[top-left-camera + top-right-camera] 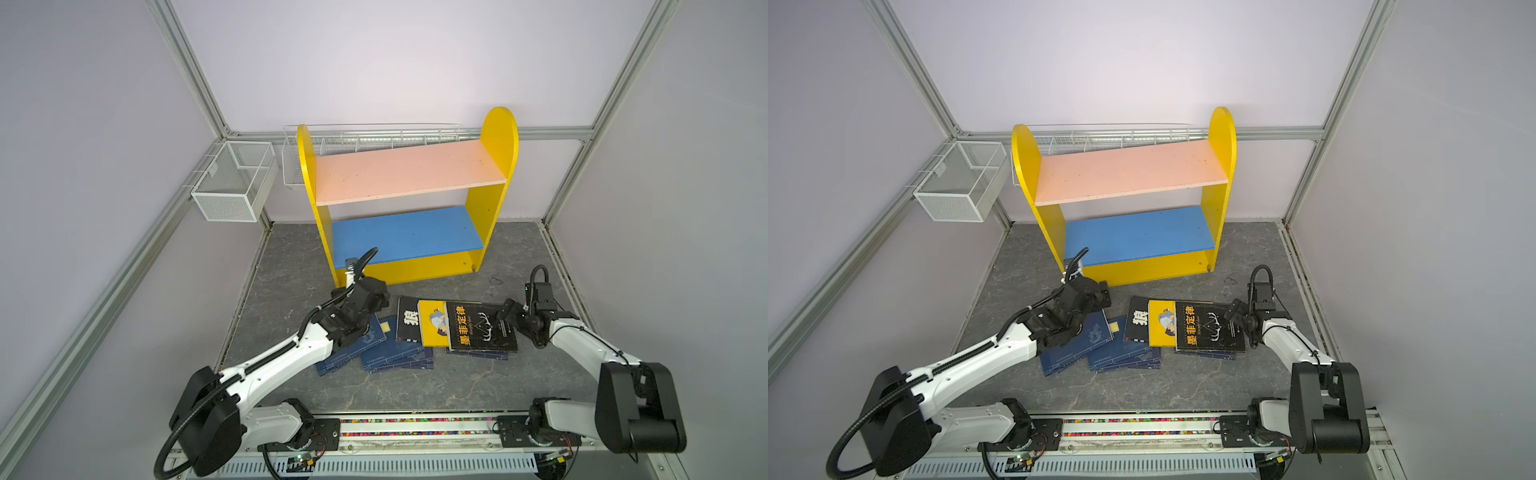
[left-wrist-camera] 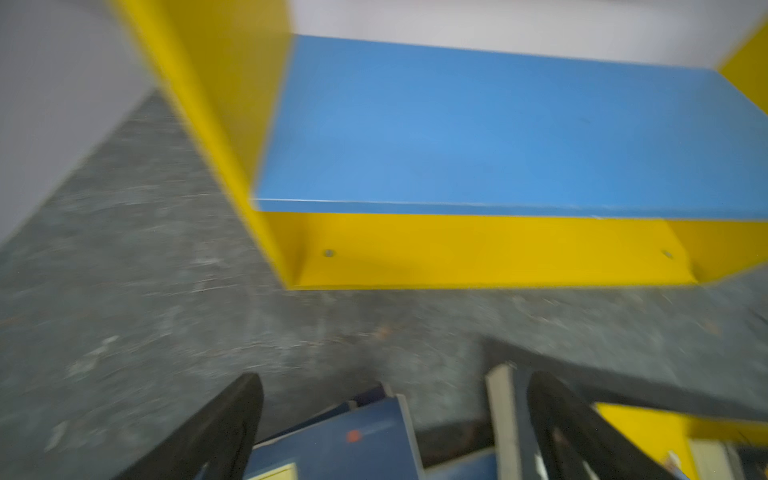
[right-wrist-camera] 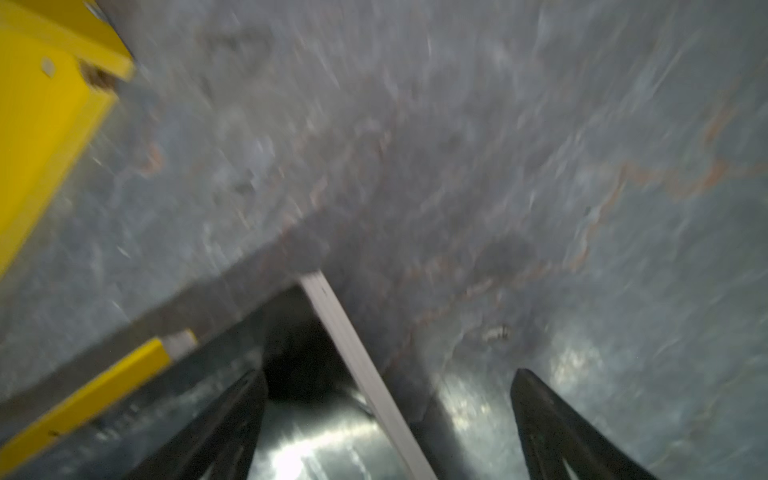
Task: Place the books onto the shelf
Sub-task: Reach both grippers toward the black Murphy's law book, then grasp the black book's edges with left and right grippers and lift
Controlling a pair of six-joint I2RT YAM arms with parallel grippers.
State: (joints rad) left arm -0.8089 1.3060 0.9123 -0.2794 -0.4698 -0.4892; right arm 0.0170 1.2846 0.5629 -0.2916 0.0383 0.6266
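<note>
Tabletop (image 1: pixel 415 386): books (image 1: pixel 482 328) before the shelf (image 1: pixel 409 174) are partly hidden by the left gripper (image 2: pixel 395 376); it and the right gripper (image 3: pixel 388 374) are shown spread wide in wrist views.

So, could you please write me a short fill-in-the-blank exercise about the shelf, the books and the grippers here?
The lower board of the shelf is coloured ____.
The book between the two black books is coloured ____.
The left gripper and the right gripper both have their fingers ____.
Missing words: blue; yellow; open.
</note>
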